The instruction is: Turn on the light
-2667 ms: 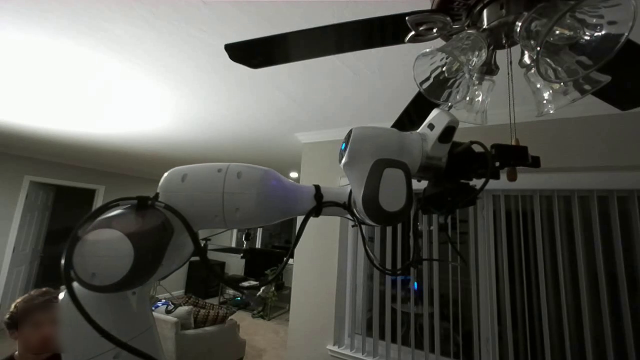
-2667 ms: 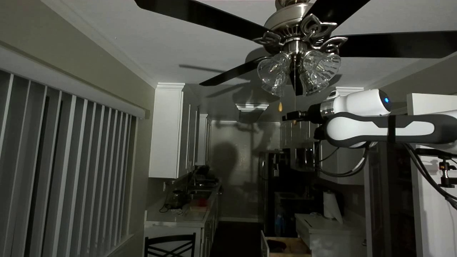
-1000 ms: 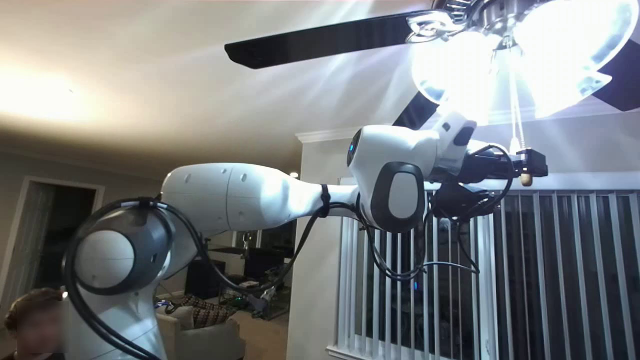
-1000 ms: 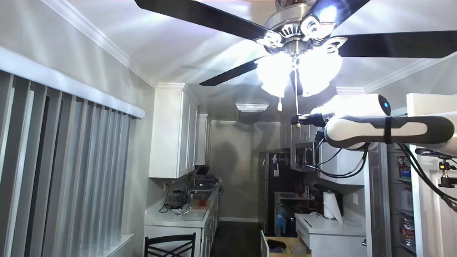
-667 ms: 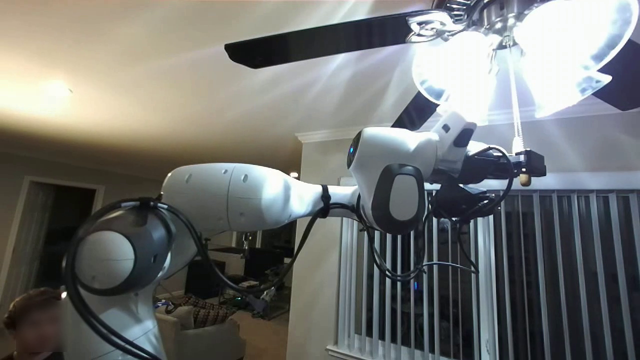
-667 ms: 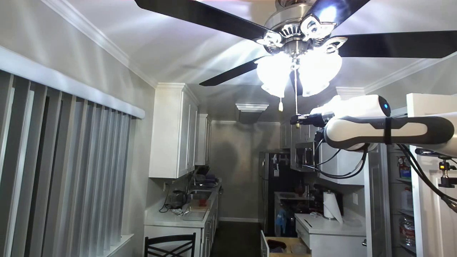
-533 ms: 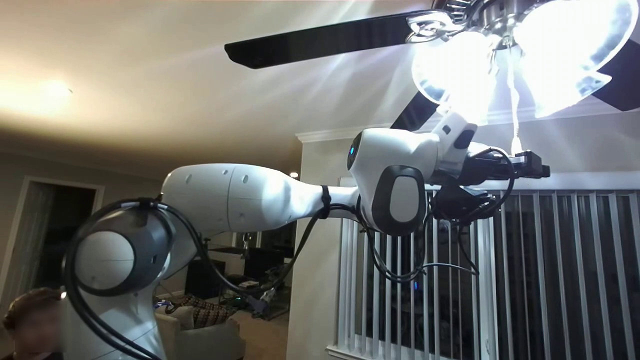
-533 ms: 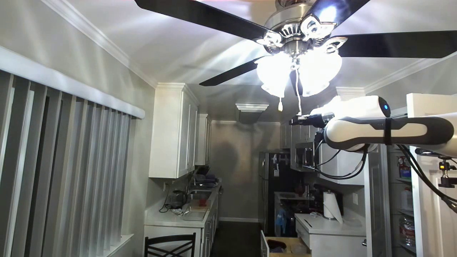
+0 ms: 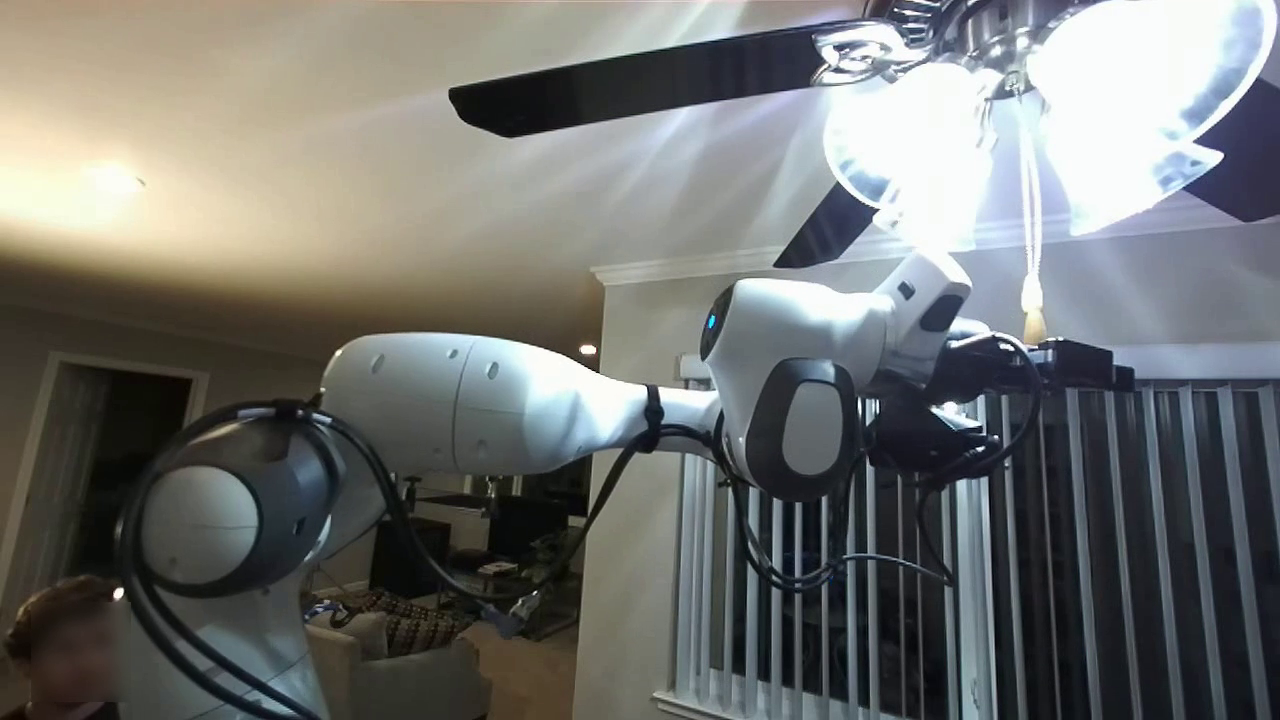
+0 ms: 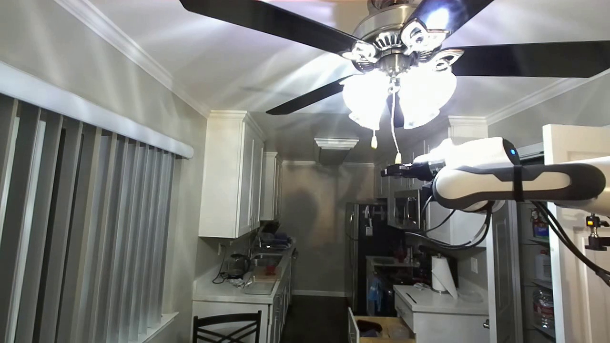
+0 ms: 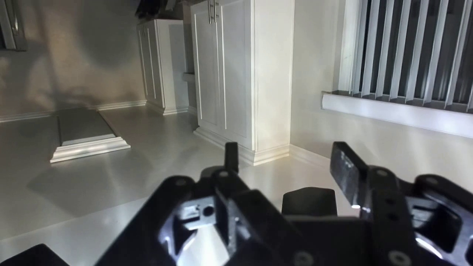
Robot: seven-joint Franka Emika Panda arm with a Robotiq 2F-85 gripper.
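The glowing cluster of bell-shaped glass shades (image 10: 426,97) hangs beneath the dark-bladed metal fan (image 10: 394,62), well apart from the edge of the pale ceiling surface (image 10: 262,62) above the grey vertical blinds (image 10: 136,214). It is lit, so the job looks done. The black 2-fingered gripper (image 11: 283,159) stands spread, nothing seen in its grasp, just below the lower small tan knob (image 10: 398,158), probably so its thin pull chain (image 10: 393,128) hangs free; contact cannot be told.

Light (image 10: 425,97) white; 2 knobs (image 10: 398,158) yellowish; blades (image 10: 529,59) black; end effector (image 11: 286,162) black.
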